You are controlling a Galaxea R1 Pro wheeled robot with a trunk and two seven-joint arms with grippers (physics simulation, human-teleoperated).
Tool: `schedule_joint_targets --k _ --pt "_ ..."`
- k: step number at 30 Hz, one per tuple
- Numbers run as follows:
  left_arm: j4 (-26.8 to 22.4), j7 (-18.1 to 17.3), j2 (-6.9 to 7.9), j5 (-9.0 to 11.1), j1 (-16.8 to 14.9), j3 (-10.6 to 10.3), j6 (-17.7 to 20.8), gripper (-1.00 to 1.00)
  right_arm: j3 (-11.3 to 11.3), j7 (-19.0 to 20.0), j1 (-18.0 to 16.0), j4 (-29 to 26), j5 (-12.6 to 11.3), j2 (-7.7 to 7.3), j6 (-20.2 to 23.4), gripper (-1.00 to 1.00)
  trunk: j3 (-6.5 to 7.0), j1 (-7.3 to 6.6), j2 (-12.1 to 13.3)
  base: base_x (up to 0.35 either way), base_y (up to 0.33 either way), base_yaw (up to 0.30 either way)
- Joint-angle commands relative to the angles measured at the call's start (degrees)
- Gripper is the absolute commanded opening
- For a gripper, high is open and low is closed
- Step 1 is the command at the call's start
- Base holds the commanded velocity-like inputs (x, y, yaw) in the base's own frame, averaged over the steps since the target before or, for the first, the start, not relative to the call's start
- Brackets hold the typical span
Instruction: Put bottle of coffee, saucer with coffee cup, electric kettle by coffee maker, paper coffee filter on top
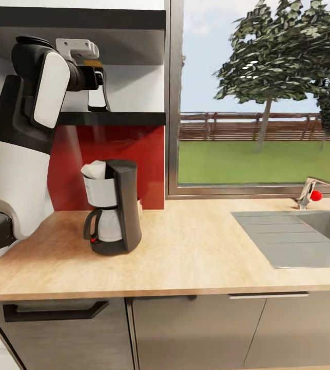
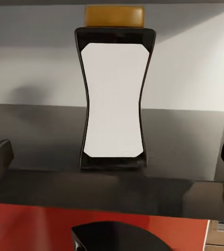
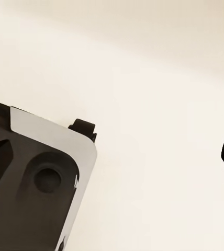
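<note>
Reaching up at shelf height: left claw (image 1: 97,92) | fingers apart | facing upright bottle of coffee (image 2: 114,94)

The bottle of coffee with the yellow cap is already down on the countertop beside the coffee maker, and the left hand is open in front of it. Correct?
Not quite. The bottle of coffee stands on the dark shelf above the red wall panel, not on the countertop; the left wrist view shows this. The coffee maker stands alone on the countertop. The left hand is indeed open in front of the bottle.
</note>
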Motion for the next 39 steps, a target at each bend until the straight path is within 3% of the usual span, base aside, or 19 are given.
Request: schedule_joint_targets --k 1,5,10,12,15,39 --pt "0.0 0.6 0.08 0.6 -0.1 -0.2 0.1 1.0 0.4 0.4 0.0 0.2 -0.6 0.04 -0.4 1.0 -0.08 0.03 0.0 0.192 0.0 0.0" --pt "-0.1 0.6 0.08 0.6 -0.1 -0.2 0.1 1.0 0.4 0.4 1.2 0.2 0.0 0.04 -0.4 1.0 -0.08 0.03 0.0 0.099 0.0 0.0" --pt "-0.1 0.6 0.08 0.6 -0.1 -0.2 0.1 1.0 0.4 0.4 2.6 0.3 8.8 0.21 -0.4 1.0 -0.08 0.03 0.0 0.023 0.0 0.0" --pt "-0.1 0.6 0.08 0.6 -0.1 -0.2 0.1 1.0 0.4 0.4 3.6 0.3 13.7 0.31 -0.4 1.0 -0.08 0.03 0.0 0.007 0.0 0.0" --pt "-0.1 0.6 0.08 0.6 -0.1 -0.2 0.1 1.0 0.4 0.4 5.5 0.3 16.8 0.46 -0.5 1.0 -0.08 0.03 0.0 0.003 0.0 0.0" --pt "-0.7 0.6 0.08 0.7 -0.1 -0.3 0.1 1.0 0.4 0.4 6.4 0.2 17.7 0.5 -2.4 1.0 -0.08 0.03 0.0 0.089 0.0 0.0"
